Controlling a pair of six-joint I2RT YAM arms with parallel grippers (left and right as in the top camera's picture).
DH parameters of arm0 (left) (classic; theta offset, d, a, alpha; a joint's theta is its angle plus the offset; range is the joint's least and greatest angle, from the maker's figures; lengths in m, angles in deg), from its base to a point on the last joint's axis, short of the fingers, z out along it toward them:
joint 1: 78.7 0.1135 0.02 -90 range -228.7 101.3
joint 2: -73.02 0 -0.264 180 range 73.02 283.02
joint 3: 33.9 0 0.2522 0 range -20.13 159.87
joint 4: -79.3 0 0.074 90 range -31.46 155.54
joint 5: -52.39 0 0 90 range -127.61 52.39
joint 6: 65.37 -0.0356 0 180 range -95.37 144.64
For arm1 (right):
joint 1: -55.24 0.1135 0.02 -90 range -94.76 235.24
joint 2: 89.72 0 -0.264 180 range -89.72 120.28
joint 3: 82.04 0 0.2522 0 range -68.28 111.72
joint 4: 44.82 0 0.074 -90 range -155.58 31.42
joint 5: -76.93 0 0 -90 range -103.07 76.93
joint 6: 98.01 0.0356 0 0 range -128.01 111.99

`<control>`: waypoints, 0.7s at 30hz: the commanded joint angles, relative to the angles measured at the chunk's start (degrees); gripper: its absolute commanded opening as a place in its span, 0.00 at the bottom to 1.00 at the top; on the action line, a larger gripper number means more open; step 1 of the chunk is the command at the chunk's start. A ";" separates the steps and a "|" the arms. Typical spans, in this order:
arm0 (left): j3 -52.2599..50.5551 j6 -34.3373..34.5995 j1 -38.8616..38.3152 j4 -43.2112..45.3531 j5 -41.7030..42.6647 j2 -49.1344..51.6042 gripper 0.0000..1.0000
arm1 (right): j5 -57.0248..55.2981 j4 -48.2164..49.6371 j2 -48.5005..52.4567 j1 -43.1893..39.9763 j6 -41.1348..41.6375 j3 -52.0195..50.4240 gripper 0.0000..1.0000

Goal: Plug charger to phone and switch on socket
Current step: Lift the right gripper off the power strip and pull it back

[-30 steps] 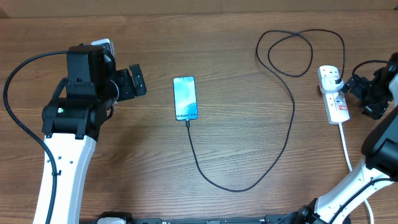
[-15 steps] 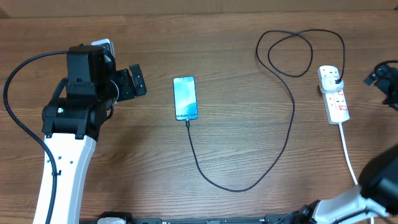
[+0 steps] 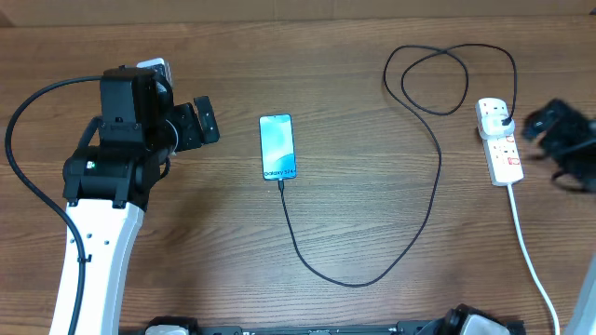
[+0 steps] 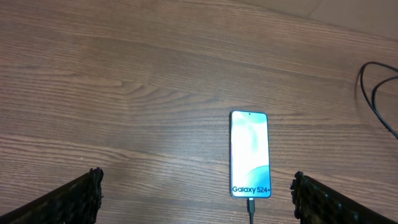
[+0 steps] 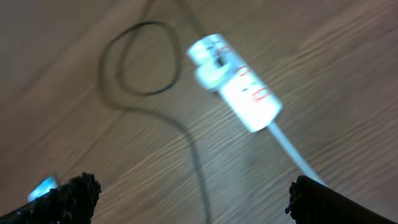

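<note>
Left gripper (image 3: 207,121): jaws wide apart, nothing held. It sits left of the phone (image 3: 277,146), clear of it. Right gripper (image 5: 193,196): jaws wide apart, empty, blurred in the overhead view, just right of the socket (image 3: 500,149), no contact seen. Phone lies flat at centre, screen lit. Charger (image 3: 433,200) runs from the phone's near edge, looping to its plug, seated in the socket's far end.

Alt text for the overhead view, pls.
A lit phone lies on a wooden table, its black charger curving right and looping to a plug in the white socket. The left gripper sits open left of the phone; the right gripper, blurred, is just right of the socket.
</note>
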 commanded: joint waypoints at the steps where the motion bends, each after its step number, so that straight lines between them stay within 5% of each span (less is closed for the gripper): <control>1: 0.31 0.76 -0.04 0.20 -1.01 0.20 1.00 | 0.81 0.26 -7.61 4.68 6.10 -3.61 1.00; 9: 0.31 0.79 -0.04 0.20 -1.01 0.17 1.00 | 4.46 -3.39 -17.75 14.21 7.67 -8.11 1.00; 21: 0.31 0.76 -0.04 0.20 -1.01 0.20 1.00 | 11.65 -20.31 -16.90 15.96 7.65 -8.15 1.00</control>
